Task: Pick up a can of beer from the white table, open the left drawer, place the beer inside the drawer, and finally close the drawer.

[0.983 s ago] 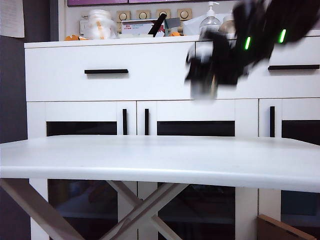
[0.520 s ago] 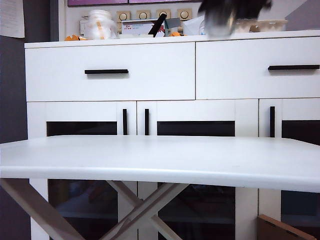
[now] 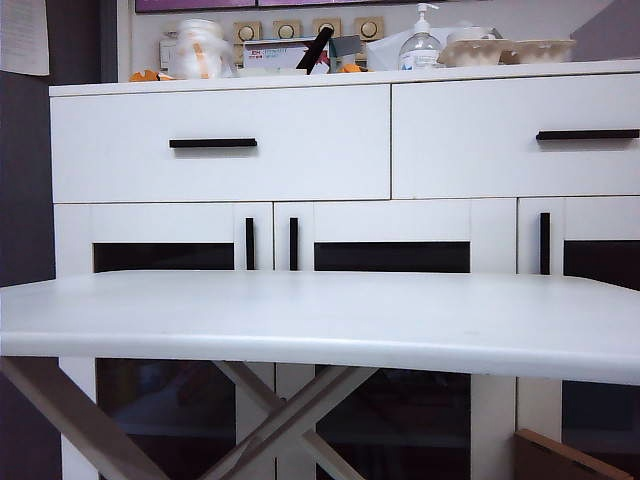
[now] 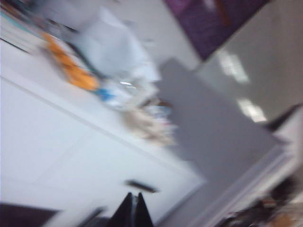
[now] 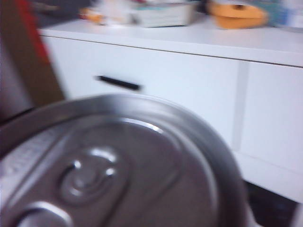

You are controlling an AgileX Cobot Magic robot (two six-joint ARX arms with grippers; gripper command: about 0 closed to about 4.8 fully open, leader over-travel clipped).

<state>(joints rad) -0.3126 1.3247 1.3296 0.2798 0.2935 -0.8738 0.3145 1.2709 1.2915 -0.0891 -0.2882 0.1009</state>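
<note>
My left gripper, its two dark fingers clenched together on nothing, shows in its blurred wrist view aimed at the white cabinet, with a short black handle just beyond the fingertips. In the exterior view the left drawer sits fully closed, its black bar handle untouched, and the white table lies bare. A second ago my right arm crossed that view carrying the can in front of the drawers; now both arms have lifted out of it. The can of beer fills my right wrist view, its silver lid and pull tab close to the lens. My right gripper's fingers are hidden, though they stand wide, apparently grasping the can. The pick-up looks done; opening the drawer falls to my left gripper next.
</note>
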